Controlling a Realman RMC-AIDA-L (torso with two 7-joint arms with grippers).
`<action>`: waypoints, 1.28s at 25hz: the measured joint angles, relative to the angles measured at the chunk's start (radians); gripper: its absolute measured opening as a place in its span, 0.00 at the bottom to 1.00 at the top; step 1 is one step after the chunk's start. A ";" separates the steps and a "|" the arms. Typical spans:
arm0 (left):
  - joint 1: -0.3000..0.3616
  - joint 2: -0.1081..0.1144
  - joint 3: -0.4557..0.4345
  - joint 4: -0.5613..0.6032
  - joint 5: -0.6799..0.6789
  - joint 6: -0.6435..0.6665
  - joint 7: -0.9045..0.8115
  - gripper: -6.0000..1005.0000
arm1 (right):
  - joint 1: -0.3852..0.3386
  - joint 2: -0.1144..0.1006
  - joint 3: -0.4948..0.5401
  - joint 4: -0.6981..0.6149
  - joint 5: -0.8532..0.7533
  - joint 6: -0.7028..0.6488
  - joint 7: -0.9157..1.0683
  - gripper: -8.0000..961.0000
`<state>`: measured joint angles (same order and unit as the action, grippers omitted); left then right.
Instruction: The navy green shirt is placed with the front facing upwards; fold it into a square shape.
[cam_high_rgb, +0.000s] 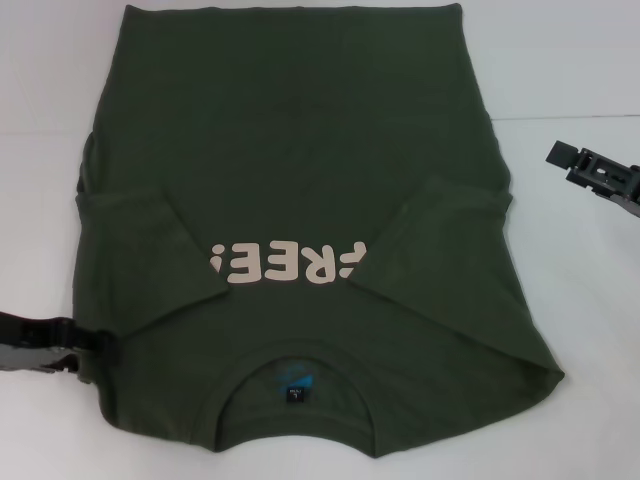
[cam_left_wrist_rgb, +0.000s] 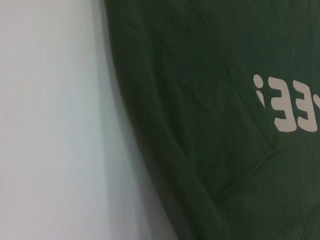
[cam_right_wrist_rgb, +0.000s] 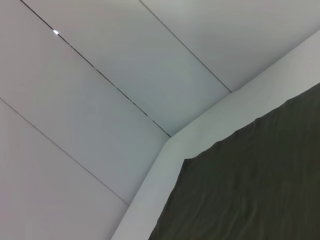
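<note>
Shirt collar (cam_high_rgb: 295, 385) lies nearest; left end effector (cam_high_rgb: 95, 345) beside its edge.

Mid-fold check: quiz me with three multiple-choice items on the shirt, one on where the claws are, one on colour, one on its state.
1. Where is the left claw?
A. At the shirt's edge near the collar end
B. Over the lettering
C. Out of view

2. What colour is the lettering on the dark olive-green cotton T-shirt?
A. Bright blue
B. Pale pinkish
C. Yellow

3. How do the sleeves lie?
A. Spread outward
B. Folded inward over the front
C. Rolled up

Answers: 1 A, head view shows it at that edge; the right claw hangs clear over the white table. 2 B, pale letters. 3 B, both sleeves overlap the chest.
</note>
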<state>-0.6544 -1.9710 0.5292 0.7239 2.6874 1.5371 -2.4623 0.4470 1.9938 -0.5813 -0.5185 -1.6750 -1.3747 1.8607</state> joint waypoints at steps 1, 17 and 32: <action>-0.001 0.000 0.000 0.000 0.000 0.000 -0.004 0.61 | 0.000 0.000 0.000 0.000 0.000 0.000 0.000 0.98; -0.004 0.000 0.005 -0.003 0.000 -0.001 -0.010 0.12 | 0.004 0.000 0.000 0.000 0.000 -0.002 0.001 0.98; -0.003 0.017 -0.043 -0.001 -0.045 0.045 0.068 0.04 | 0.135 -0.151 -0.008 -0.267 -0.592 -0.335 0.629 0.98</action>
<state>-0.6576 -1.9538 0.4862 0.7231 2.6419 1.5820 -2.3943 0.5822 1.8427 -0.5891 -0.7852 -2.2675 -1.7096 2.4900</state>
